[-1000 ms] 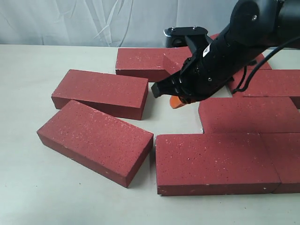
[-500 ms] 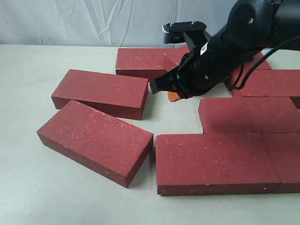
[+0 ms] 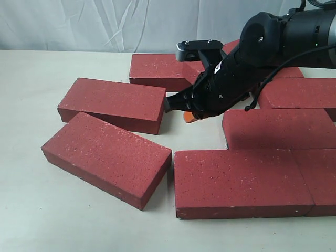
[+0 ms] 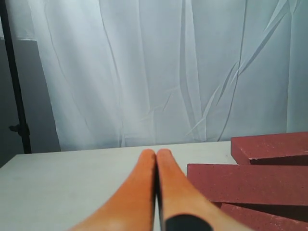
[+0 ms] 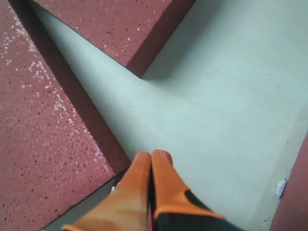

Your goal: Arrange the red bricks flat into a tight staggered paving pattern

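Several red bricks lie flat on the pale table. Two loose ones sit askew at the left, one farther back (image 3: 113, 104) and one nearer (image 3: 107, 157). Another lies at the back (image 3: 160, 70). Packed ones fill the right: a front brick (image 3: 241, 181), one behind it (image 3: 278, 127) and one farther back (image 3: 299, 92). My right gripper (image 3: 189, 116) is shut and empty, low over the bare gap just right of the farther loose brick. In the right wrist view its tips (image 5: 153, 156) hover beside a brick's edge (image 5: 38, 144). My left gripper (image 4: 156, 154) is shut, empty and clear of the bricks (image 4: 250, 183).
The table's bare surface (image 3: 31, 79) stretches left and front of the loose bricks. A white curtain (image 3: 105, 21) hangs behind the table. The right arm's black body and cables (image 3: 252, 58) hang over the back bricks. A dark stand (image 4: 14, 96) shows in the left wrist view.
The right arm has swung left and a little lower, bringing its shut tips closer to the end of the farther loose brick. No brick has moved.
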Robot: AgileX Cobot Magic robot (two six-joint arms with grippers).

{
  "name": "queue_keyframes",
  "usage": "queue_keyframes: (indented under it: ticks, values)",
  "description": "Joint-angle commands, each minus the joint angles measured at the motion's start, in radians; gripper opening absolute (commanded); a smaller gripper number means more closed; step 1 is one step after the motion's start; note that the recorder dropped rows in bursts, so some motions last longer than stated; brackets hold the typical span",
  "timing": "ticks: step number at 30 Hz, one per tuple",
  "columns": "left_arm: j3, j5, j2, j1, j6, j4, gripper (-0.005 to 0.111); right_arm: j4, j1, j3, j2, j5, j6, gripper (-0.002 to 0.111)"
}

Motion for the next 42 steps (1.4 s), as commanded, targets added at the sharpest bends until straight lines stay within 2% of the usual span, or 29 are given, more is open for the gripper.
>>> queue_keyframes:
  ticks: [1, 6, 11, 19, 28, 42]
  values:
    - [0.005, -0.059, -0.005, 0.002, -0.003, 0.003, 0.000, 0.035, -0.003, -0.006, 0.000, -0.045, -0.006, -0.001]
    - [0.005, -0.041, 0.007, 0.002, -0.003, -0.016, 0.000, 0.047, -0.001, -0.006, 0.000, -0.045, -0.008, -0.001]
    - [-0.032, -0.041, 0.132, 0.002, -0.006, -0.047, 0.000, 0.040, -0.001, -0.006, 0.000, -0.023, -0.008, -0.001]
    - [-0.231, -0.027, 0.425, 0.002, -0.006, -0.049, 0.000, 0.067, -0.001, -0.006, 0.000, -0.015, -0.008, -0.001]
    - [-0.434, 0.051, 0.704, 0.002, -0.004, -0.039, 0.000, 0.069, -0.001, -0.006, 0.000, -0.011, -0.008, -0.001]
    - [-0.820, 0.468, 1.284, 0.002, -0.004, -0.039, 0.000, 0.095, 0.002, -0.006, 0.000, -0.015, -0.008, -0.001]
